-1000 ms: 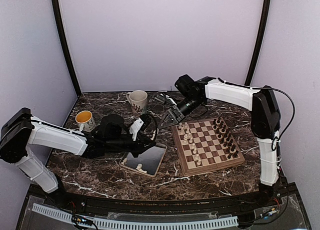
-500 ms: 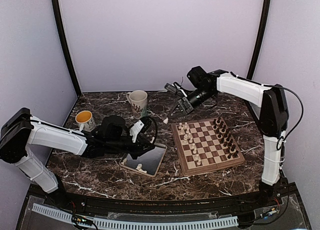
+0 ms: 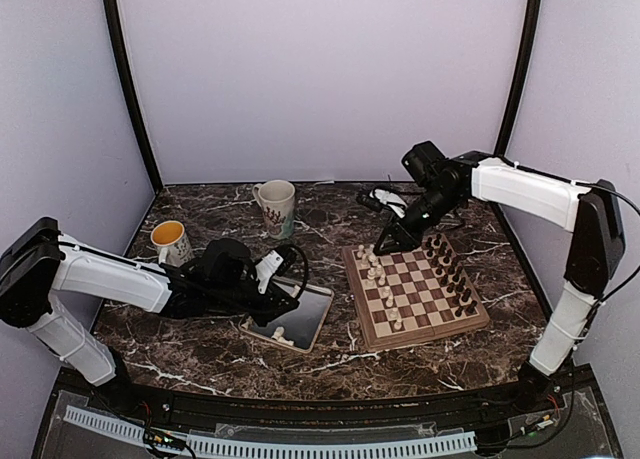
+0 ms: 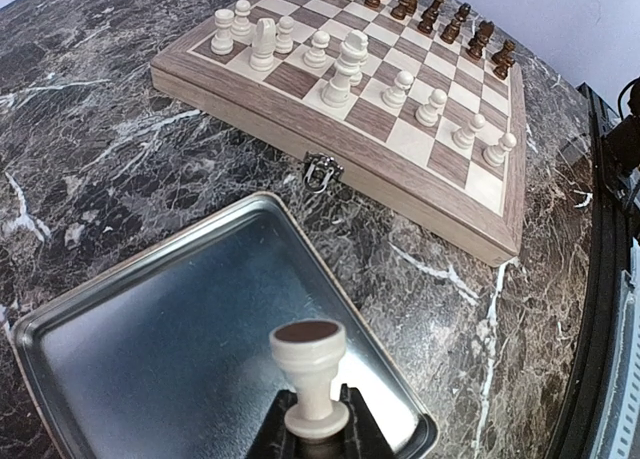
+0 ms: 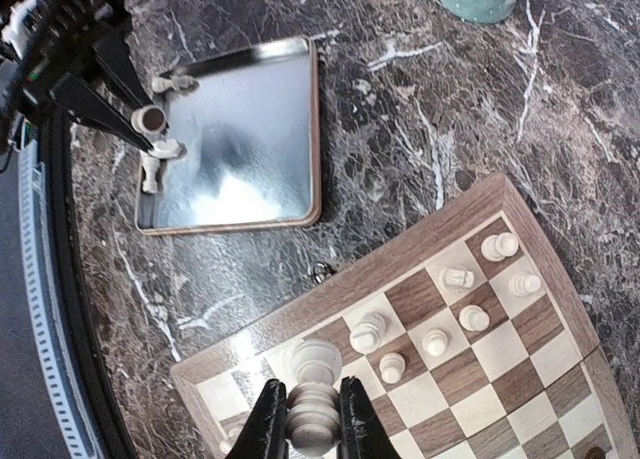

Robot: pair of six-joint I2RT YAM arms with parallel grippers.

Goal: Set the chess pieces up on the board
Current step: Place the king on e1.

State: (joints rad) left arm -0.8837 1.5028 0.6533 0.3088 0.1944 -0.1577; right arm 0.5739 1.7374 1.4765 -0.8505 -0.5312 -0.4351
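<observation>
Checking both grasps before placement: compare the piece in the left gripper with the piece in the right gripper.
The piece in the left gripper hangs over the tray; the piece in the right gripper hangs over the board, near its edge. The left one shows a dark brown round end facing away from the left gripper; the right one, in the right gripper, shows only cream. Both are cream-white chess pieces, each clamped in a shut gripper.

We see a lab test booth: plain pale lilac wall panels (image 3: 320,79) enclose a dark marble-patterned table (image 3: 200,354).
</observation>
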